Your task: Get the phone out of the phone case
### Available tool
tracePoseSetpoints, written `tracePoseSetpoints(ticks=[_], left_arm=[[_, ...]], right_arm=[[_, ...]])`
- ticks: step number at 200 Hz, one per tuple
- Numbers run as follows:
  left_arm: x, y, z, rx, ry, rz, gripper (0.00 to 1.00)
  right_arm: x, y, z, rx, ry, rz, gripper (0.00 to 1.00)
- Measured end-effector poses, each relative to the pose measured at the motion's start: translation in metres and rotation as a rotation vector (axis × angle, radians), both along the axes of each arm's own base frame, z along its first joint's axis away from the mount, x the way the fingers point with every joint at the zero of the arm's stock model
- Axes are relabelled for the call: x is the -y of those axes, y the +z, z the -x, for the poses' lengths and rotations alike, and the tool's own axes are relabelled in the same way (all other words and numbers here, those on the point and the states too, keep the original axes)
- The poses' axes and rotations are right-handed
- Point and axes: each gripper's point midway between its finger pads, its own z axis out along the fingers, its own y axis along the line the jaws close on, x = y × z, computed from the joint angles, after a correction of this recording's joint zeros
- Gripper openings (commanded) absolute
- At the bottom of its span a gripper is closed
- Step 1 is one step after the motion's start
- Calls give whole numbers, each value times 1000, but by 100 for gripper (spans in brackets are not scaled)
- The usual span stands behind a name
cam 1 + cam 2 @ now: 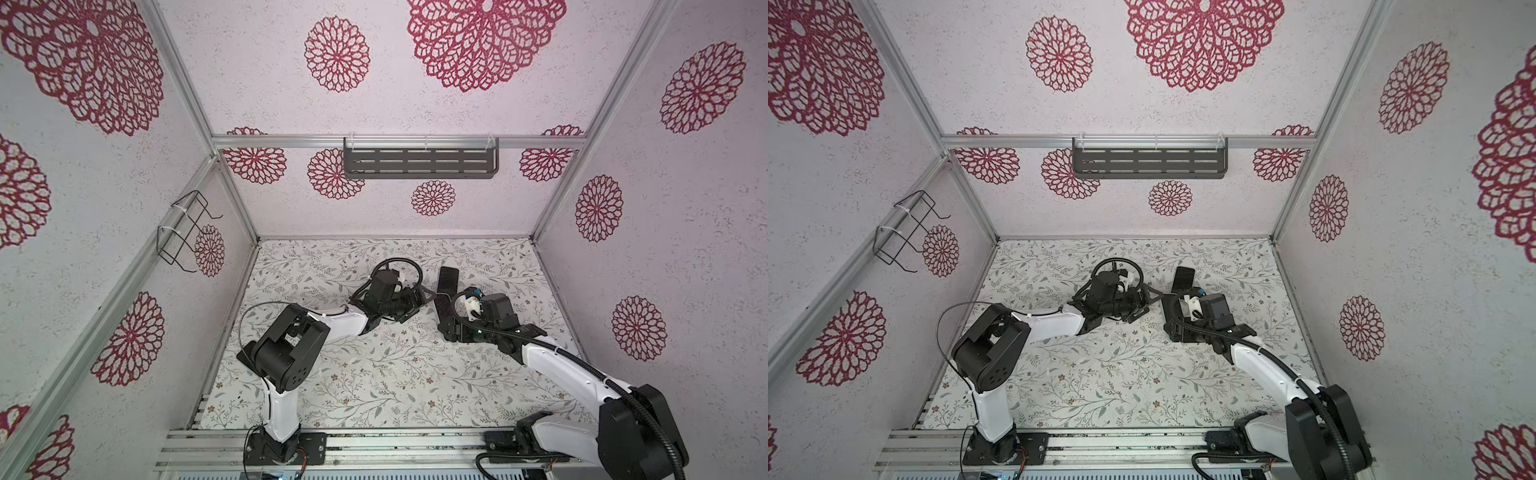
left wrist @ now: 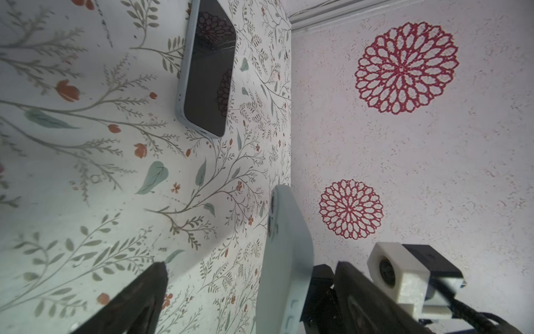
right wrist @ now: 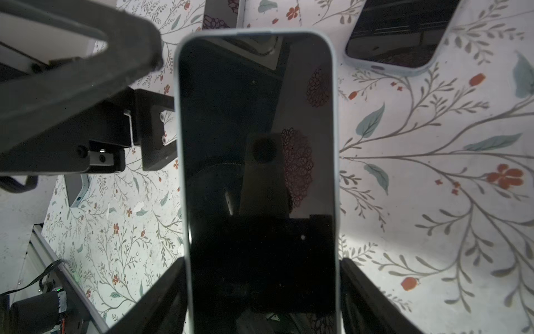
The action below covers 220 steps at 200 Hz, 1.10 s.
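Pale-blue rounded phone case point(image 2: 286, 260) (glossy black phone point(image 3: 257, 130) inside) is clamped in right tool point(image 3: 261, 260); left tool point(image 2: 251, 266) spread apart.

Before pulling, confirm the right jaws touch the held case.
Touching: right wrist view shows the right gripper flanking the phone case, jaws against both long edges.

**Phone held in its case**

The phone point(image 3: 257, 130) is a slim slab with a dark, glossy, unlit screen that mirrors the red wall rosettes. The case point(image 2: 289, 254), matte pale blue, covers its back and shows as a thin rim around the screen. Lens cut-outs sit near the end away from the grip. The phone is fully seated in the case. The right gripper point(image 3: 261, 260) clamps both long edges near one short end. In both top views it shows right of the middle of the table point(image 1: 395, 374).
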Motion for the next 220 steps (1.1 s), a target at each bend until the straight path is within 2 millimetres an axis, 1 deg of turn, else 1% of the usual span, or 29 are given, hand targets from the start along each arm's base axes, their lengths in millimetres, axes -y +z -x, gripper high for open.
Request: tracePoseSetpoints(ticks=[32,61,89,141,153,159,163,181,191,206,220], left_arm=[[8,0,4,-3,-21,21,83],[18,-1,4,0,-48,38,64],[23,-11,8,-17,-68,32,45],[23,-13,11,-17,-82,26,16],[22,-14,11,-23,-78,17,13],[21,-14,12,-25,-77,9,10],[21,-13,13,-22,-77,4,9],[17,-6,14,-2,-80,-16,3],[11,-1,14,13,-68,-44,1],[0,11,12,41,-43,-85,0],[-13,29,7,79,-3,-118,0]], right_arm=[[-7,0,5,-6,30,-8,22],[-13,2,7,-1,53,-21,22],[-14,3,7,2,56,-23,22],[-14,1,9,10,69,-15,22],[-12,-1,11,15,73,-3,24],[-13,-3,12,14,78,-1,27],[-13,-3,13,15,80,-1,30],[-13,4,13,34,78,-13,54],[-13,14,11,65,69,-27,68],[-12,31,8,114,44,-56,82],[-11,53,6,165,13,-106,89]])
